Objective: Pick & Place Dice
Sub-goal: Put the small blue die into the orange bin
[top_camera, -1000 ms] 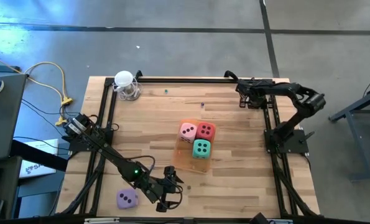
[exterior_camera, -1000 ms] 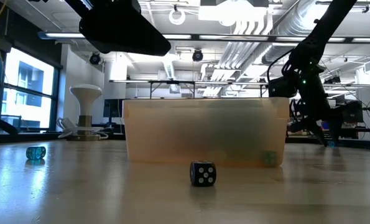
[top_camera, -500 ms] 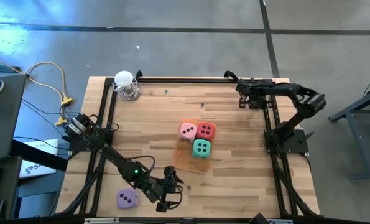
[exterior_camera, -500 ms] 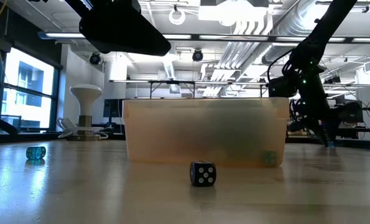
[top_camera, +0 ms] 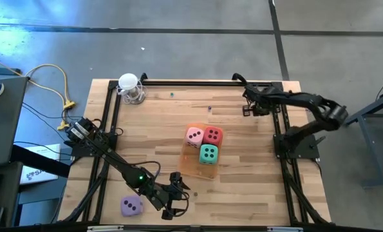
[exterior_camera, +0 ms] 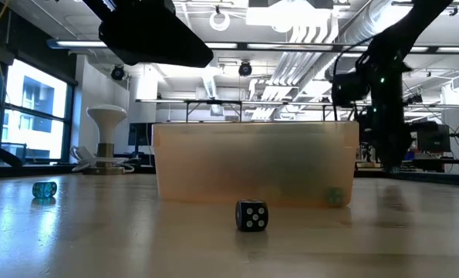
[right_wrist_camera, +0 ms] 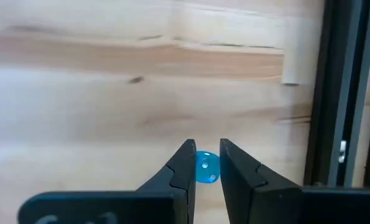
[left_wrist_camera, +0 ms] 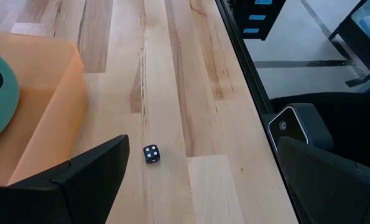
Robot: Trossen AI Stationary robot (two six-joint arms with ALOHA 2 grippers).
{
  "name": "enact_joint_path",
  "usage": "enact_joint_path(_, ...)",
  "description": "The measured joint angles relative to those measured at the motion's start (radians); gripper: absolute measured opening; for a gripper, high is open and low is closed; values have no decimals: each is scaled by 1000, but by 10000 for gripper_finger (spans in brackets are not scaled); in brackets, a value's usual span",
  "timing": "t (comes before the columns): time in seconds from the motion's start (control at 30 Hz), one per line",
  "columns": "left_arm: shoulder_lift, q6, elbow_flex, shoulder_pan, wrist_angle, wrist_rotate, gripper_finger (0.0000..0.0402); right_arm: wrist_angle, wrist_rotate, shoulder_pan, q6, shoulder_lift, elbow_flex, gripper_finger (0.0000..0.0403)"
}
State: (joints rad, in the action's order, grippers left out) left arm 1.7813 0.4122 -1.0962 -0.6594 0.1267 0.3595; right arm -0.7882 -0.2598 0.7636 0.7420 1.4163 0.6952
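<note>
Right gripper (right_wrist_camera: 205, 167) pinches a small blue die (right_wrist_camera: 206, 168) beside the table's right side rail — bare wood beyond.

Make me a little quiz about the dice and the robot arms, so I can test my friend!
1. True or false: the purple die lies in the orange tray.
2. How many big dice sit in the tray?
3. What sits between the fingers of the right gripper?
A) a small blue die
B) a small black die
C) nothing

Key:
1. False. It lies on the table, outside the tray.
2. Three: the pink die, the red die and the teal die.
3. A
</note>
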Motion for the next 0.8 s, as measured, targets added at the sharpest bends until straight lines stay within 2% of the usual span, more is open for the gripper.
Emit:
enact_joint_path(0.13, 0, 0, 0, 1, 3, 0, 399, 7, 15, -117, 1, -106, 0, 40)
enact_joint_path(0.27, 0, 0, 0, 2, 5, 0, 399, 59, 17, -285, 21, -216, 0, 40)
enact_joint_path(0.47, 0, -1, 0, 3, 13, 0, 399, 324, -32, -623, 43, -337, 2, 40)
enact_joint_path(0.63, 0, -3, 0, 10, 25, 0, 399, 594, -144, -909, -17, -327, 3, 40)
enact_joint_path(0.8, 0, -19, 0, 10, 42, 2, 399, 804, -356, -1132, -62, -197, 4, 40)
